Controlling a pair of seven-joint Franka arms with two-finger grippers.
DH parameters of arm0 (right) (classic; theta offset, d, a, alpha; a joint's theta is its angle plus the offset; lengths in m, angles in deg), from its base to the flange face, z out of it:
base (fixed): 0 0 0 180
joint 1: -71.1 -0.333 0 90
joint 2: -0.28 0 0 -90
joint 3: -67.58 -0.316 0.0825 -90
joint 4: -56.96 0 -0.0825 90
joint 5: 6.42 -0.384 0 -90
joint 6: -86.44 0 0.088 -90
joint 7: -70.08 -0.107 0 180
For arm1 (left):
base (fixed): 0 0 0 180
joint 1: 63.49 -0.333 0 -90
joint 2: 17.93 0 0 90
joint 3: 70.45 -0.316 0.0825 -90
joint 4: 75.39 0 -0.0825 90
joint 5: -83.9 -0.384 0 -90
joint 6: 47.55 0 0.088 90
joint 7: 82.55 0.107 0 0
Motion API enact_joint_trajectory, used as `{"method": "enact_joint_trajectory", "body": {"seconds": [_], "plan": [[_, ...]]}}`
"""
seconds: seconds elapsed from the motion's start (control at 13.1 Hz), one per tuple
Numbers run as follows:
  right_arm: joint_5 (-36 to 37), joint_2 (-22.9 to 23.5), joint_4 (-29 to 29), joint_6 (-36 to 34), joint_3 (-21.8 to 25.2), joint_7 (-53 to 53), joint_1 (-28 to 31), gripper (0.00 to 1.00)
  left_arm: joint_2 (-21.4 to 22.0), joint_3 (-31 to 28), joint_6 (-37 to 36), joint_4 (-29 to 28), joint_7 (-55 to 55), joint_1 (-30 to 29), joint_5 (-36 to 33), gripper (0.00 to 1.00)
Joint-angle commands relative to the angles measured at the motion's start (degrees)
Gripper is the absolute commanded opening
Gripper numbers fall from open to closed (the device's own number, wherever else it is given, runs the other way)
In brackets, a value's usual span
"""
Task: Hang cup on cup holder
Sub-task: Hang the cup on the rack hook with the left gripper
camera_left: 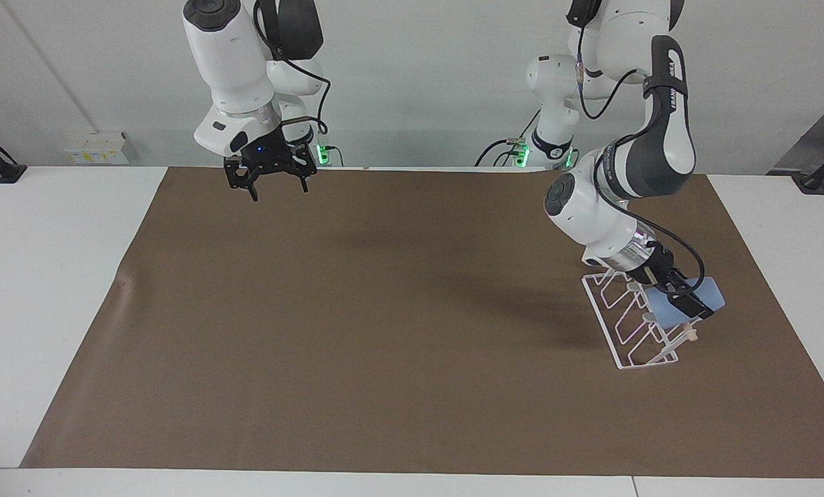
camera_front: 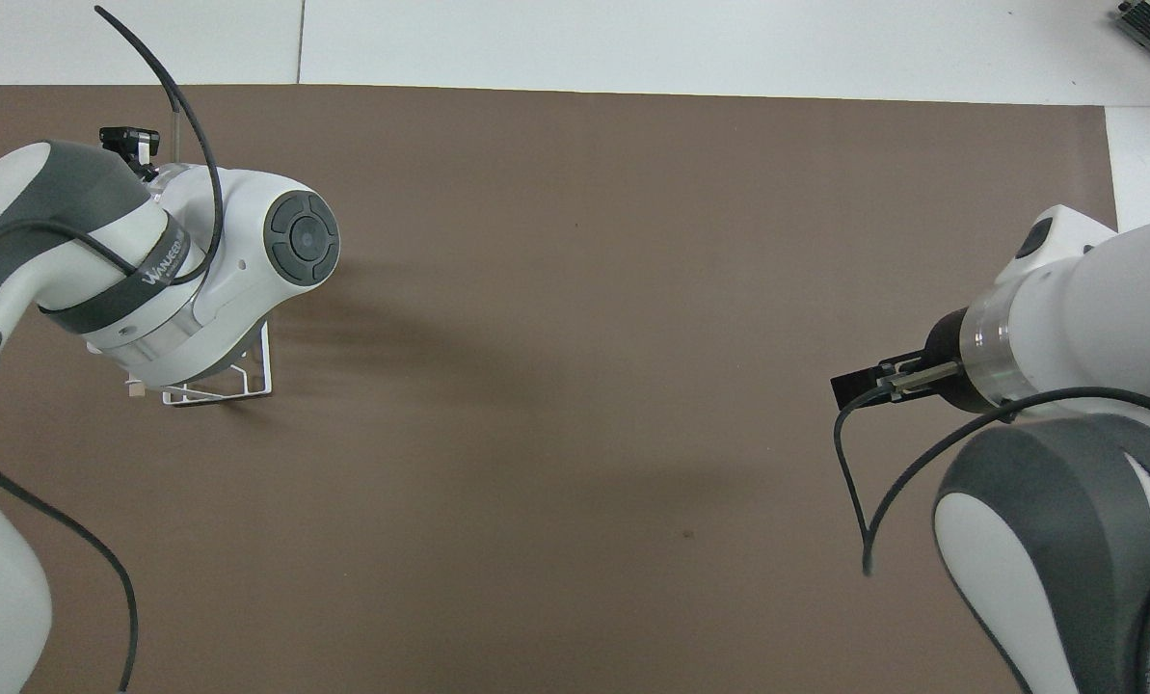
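Note:
The light-blue cup (camera_left: 711, 295) lies tilted over the upper end of the white wire cup holder (camera_left: 646, 364), at the wooden dowel. My left gripper (camera_left: 688, 301) slants down from above and is shut on the cup. Whether the cup sits on a prong is hidden by the gripper. From overhead the left arm covers the cup, and only a corner of the cup holder (camera_front: 218, 395) shows. My right gripper (camera_left: 280, 188) hangs open and empty high over the mat's edge by the robots, and its tip also appears in the overhead view (camera_front: 854, 387).
A brown mat (camera_left: 384, 310) covers most of the white table (camera_left: 39, 276). The cup holder stands on the mat toward the left arm's end. A dark cable loops from each wrist.

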Motion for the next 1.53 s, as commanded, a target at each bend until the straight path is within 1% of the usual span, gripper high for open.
{"method": "enact_joint_trajectory", "body": {"seconds": [0.0,0.46,0.61,0.76,0.84,0.99,1.15,1.22,1.45], "plan": [[-1.4,-0.4,0.2,0.2,-0.5,1.7,0.6,1.00,-0.5,0.1,0.7,0.7,-1.5,-0.3,-1.1,1.00],[-1.5,-0.5,0.2,0.2,-0.8,1.7,-0.1,1.00,-0.3,0.2,0.6,1.0,-1.4,-0.3,-0.4,1.00],[-1.5,-0.5,0.2,0.2,-0.8,1.7,-0.3,1.00,0.4,0.3,0.2,1.3,-1.3,-0.6,1.5,1.00],[-1.5,-0.5,0.2,0.2,-0.8,1.7,-0.3,1.00,2.6,0.4,-1.4,1.1,-1.1,0.2,3.1,1.00],[-1.5,-0.5,0.2,0.1,-0.8,1.7,-0.3,1.00,3.7,0.9,-3.4,1.4,-0.9,0.3,5.4,1.00],[-1.5,-0.4,0.2,0.2,-0.8,1.7,-0.3,1.00,6.2,1.5,-5.2,1.5,-1.2,0.4,14.1,1.00],[-1.5,-0.5,0.2,0.2,-0.7,1.7,-0.3,1.00,7.4,1.5,-8.4,3.1,-2.3,0.4,19.7,1.00],[-1.5,-0.5,0.2,0.2,-0.8,1.7,-0.3,1.00,7.9,1.5,-9.7,3.7,-4.2,0.2,22.7,1.00],[-1.5,-0.5,0.2,0.1,-0.8,1.7,-0.3,1.00,12.5,1.5,-13.7,3.7,-9.2,0.0,30.7,1.00]]}}
